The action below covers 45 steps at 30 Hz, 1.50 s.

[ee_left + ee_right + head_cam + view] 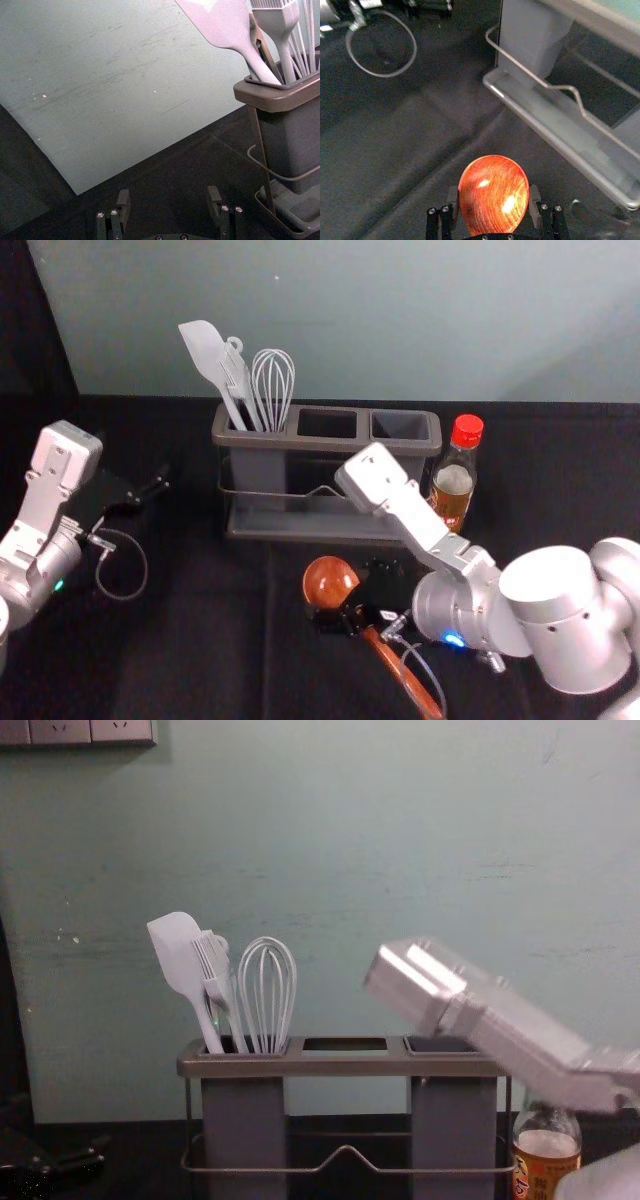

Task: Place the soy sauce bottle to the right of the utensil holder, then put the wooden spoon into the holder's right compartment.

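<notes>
Wooden spoon [330,582]: one, at the near side of the utensil holder [280,442], handle running near and right. Right gripper [343,598] is at the spoon, fingers well apart, one on each side of the bowl; whether there is contact or a firm grip cannot be determined. Left gripper [152,487], left of the holder, has its fingers spread with nothing between them.

Soy sauce bottle [452,480]: one, red-capped, upright just right of the holder. Its label [540,1180] bears Chinese characters; brand not legible.

Holder: three compartments. Left one contains one spatula [205,352], one brush [212,965], one whisk [273,380] and at least one further utensil, partly hidden.
</notes>
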{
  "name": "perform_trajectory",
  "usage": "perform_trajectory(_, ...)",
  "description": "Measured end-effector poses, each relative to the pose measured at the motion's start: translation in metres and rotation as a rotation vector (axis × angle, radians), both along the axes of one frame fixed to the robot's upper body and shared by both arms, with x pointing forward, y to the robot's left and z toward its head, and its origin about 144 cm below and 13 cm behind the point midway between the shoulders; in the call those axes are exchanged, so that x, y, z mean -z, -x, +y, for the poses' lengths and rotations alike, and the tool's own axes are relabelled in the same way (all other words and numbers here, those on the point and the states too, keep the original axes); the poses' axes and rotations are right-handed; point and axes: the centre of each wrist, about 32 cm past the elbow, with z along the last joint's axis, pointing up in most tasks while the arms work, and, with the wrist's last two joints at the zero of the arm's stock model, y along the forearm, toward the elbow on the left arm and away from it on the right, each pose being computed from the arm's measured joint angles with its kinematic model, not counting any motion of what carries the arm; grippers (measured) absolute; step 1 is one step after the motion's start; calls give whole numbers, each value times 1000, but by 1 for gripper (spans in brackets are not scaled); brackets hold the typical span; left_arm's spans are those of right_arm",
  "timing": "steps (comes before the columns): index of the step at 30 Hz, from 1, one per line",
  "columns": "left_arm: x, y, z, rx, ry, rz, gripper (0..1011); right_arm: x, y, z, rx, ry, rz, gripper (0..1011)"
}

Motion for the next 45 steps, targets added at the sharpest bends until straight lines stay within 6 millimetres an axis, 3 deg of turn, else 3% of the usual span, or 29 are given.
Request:
perform_trajectory(7,0,0,0,0,0,0,1005,-16,16,-17,-9,-39,-79,836)
perform_trajectory(10,0,0,0,0,0,0,1005,-21,32,-29,-14,-86,-190,836)
perform_trajectory(22,0,0,0,0,0,0,1005,-13,60,-63,27,-275,-546,836)
perform_trajectory(35,0,0,0,0,0,0,1005,-7,51,-72,-15,-304,-774,836)
perform_trajectory(45,0,0,0,0,0,0,1005,-5,25,-71,-10,-322,-922,836)
